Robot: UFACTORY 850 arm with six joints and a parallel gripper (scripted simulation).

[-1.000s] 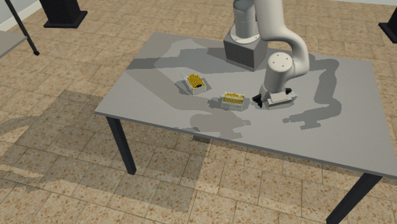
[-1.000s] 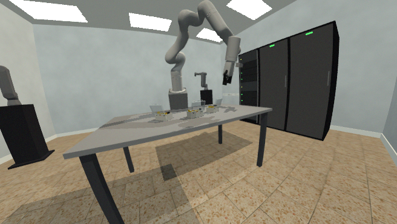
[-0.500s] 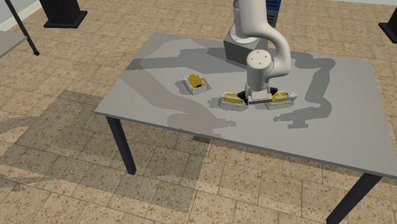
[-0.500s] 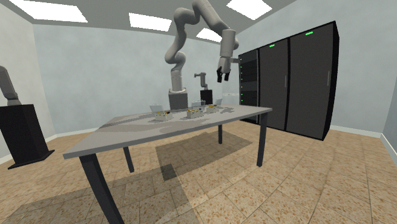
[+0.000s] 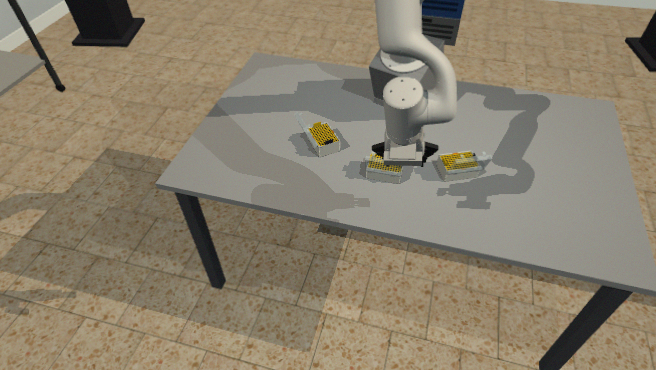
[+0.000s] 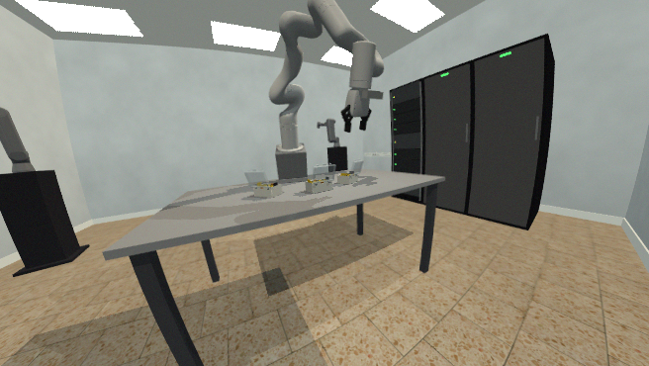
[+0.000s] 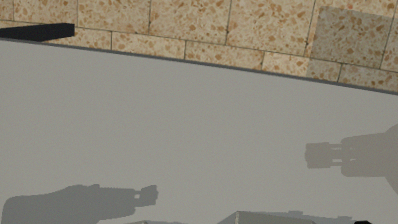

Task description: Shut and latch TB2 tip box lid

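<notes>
Exterior view shows the gripper [image 6: 355,120] high above the bench with its dark fingers [image 6: 347,121] spread wide and nothing between them. Seen from the top view, it hangs over the middle tip box [image 5: 384,169], whose lid is hidden behind the wrist. The left tip box [image 5: 324,137] and right tip box [image 5: 459,165] each show yellow tips and a raised lid. No label is legible, so I cannot tell which box is TB2.

Likely risks: the boxes are loose on the table [image 5: 550,210], so an off-centre push on a lid could slide or tip one, or brush a neighbouring lid. The wrist view shows mostly tabletop and shadows, with only box edges cut off at the bottom.
</notes>
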